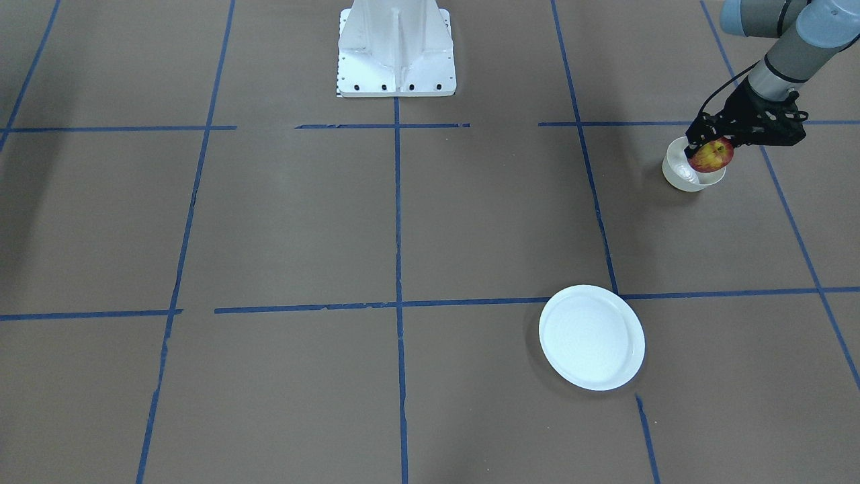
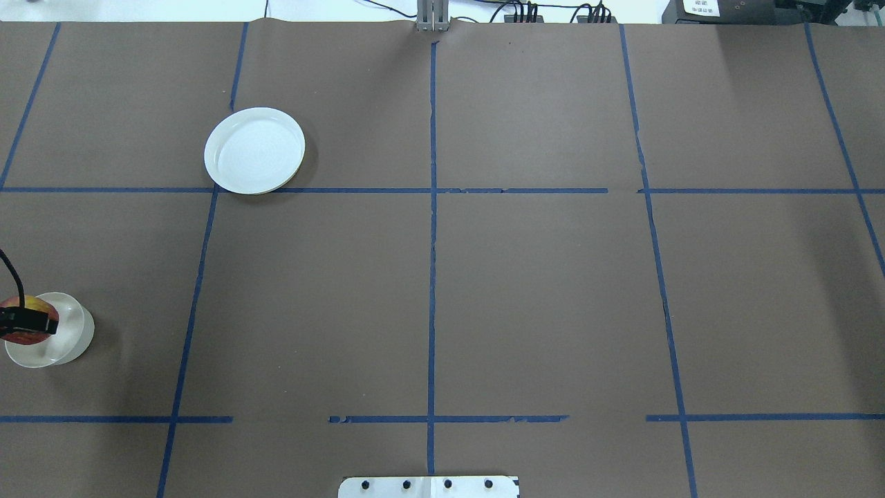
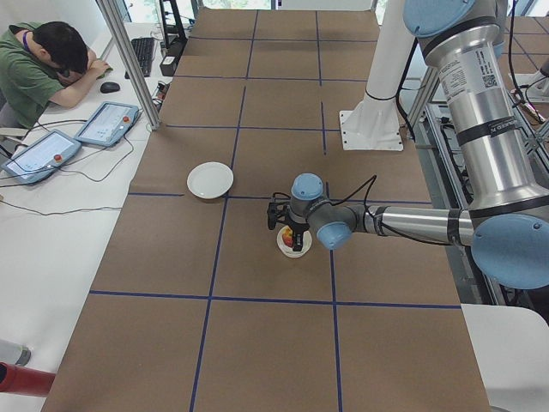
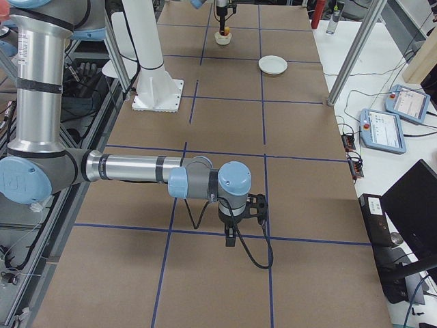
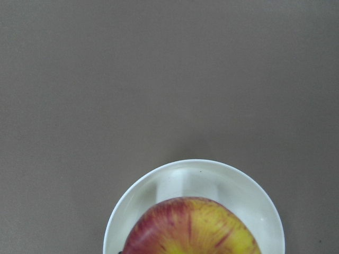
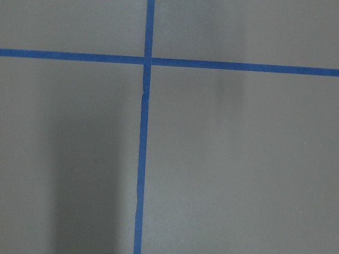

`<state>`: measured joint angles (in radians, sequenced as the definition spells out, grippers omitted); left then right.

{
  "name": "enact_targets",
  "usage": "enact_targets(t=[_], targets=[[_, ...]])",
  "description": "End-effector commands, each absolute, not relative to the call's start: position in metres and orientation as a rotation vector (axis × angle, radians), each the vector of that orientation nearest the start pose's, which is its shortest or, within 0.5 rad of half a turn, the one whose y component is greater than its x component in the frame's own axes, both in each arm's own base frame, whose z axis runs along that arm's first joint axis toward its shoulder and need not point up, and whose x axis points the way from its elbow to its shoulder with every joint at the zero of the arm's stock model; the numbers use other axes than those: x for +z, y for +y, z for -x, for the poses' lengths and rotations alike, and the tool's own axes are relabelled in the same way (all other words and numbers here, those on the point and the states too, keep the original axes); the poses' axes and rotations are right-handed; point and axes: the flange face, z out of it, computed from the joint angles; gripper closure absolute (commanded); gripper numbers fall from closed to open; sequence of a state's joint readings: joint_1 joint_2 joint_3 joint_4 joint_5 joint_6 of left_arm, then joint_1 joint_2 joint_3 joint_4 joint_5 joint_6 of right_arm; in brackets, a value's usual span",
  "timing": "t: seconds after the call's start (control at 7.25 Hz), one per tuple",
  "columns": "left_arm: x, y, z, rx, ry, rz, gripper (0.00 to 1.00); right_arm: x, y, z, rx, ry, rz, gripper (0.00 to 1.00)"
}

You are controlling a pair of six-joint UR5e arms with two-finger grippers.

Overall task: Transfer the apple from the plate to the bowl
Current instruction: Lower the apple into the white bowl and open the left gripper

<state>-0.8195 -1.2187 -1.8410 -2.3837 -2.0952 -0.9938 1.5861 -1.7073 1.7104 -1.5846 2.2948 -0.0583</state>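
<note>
The apple [image 1: 712,156] was seen clamped between the fingers of the left gripper [image 1: 710,149], whose jaws were closed against its sides. It was held just above the bowl [image 1: 678,176], its lower part level with the rim; whether it touched the bowl's floor could not be told. In the left wrist view the red and yellow streaked fruit [image 5: 192,227] was framed by the bowl's white rim [image 5: 119,211]. The plate [image 1: 591,337] was left bare, well apart from the bowl, at a crossing of the blue tape lines [image 1: 398,222] laid over the brown table [image 1: 470,222]. The right gripper [image 4: 240,222] was seen only from the table's end, pointed down above the paper near a tape line, and its jaws were open. A printed label [image 3: 477,70] was noted on the left arm's silver tube, but its writing was too small to be read. No brand name could be made out on the dishes.
</note>
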Motion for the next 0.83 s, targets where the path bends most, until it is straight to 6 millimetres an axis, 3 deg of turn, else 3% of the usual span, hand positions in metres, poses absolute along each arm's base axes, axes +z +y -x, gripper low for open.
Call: enact_targets(t=[0.0, 0.41, 0.69], targets=[[0.5901, -0.3320, -0.1999, -0.028, 0.869, -0.075, 0.21, 0.6580, -0.4322, -0.0740, -0.037, -0.724, -0.016, 0.00], [0.5908, -0.3316, -0.2004, -0.025, 0.868, -0.074, 0.16, 0.6580, -0.4322, -0.0740, -0.037, -0.724, -0.016, 0.00], [0.5843, -0.3320, -0.1998, -0.021, 0.880, -0.080, 0.01, 0.6580, -0.4322, -0.0740, -0.037, -0.724, -0.016, 0.00]])
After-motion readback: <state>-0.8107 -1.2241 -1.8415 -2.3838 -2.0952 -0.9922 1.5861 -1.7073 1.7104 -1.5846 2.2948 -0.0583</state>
